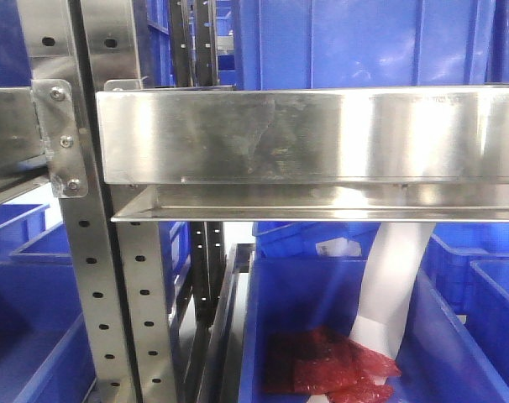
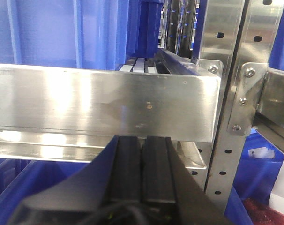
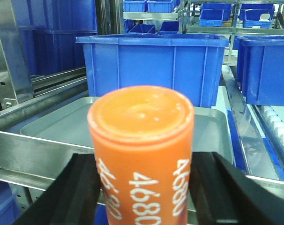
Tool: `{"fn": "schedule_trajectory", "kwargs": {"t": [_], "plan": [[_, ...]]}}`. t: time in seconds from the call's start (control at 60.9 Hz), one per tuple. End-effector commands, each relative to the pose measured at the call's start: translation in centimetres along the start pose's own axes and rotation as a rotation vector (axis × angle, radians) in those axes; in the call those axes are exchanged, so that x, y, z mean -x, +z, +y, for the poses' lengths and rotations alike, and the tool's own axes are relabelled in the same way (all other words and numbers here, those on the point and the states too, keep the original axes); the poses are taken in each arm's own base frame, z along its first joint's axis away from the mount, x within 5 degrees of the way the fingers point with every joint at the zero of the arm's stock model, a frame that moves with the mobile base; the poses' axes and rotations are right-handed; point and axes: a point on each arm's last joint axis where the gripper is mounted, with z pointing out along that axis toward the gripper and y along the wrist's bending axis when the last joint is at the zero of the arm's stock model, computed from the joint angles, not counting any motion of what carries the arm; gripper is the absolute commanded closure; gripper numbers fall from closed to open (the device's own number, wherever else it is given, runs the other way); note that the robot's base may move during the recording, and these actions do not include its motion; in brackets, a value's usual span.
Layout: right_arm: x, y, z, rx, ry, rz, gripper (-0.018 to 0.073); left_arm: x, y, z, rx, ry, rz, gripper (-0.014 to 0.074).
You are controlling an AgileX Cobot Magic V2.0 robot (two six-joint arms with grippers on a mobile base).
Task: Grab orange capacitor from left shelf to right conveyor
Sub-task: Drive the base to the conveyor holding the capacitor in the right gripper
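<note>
With the left shelf (image 1: 280, 134) just ahead of the closed, empty left pincer (image 2: 143, 140) and a blue bin (image 3: 151, 70) and silver tray (image 3: 212, 131) beyond it, the right pincer (image 3: 144, 163) clamps the orange capacitor (image 3: 141, 140), whose slick casing could slip before the unseen right conveyor.

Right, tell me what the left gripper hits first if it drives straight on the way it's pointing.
Most likely the front lip of the left shelf. The left gripper, fingers closed together, points at the lip's lower edge. Depth is unclear, so it might slip just beneath the lip instead.
</note>
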Motion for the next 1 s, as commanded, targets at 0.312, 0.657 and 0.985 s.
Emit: {"fn": "schedule_trajectory", "kwargs": {"t": [0.312, 0.657, 0.985], "plan": [[1.59, -0.21, 0.10, 0.000, -0.015, -0.101, 0.0512, 1.04, -0.16, 0.02, 0.003, -0.005, -0.107, 0.0723], [1.59, -0.21, 0.10, 0.000, -0.015, -0.101, 0.0512, 1.04, -0.16, 0.02, 0.003, -0.005, -0.107, 0.0723], [1.59, -0.21, 0.10, 0.000, -0.015, -0.101, 0.0512, 1.04, -0.16, 0.02, 0.003, -0.005, -0.107, 0.0723]]}}
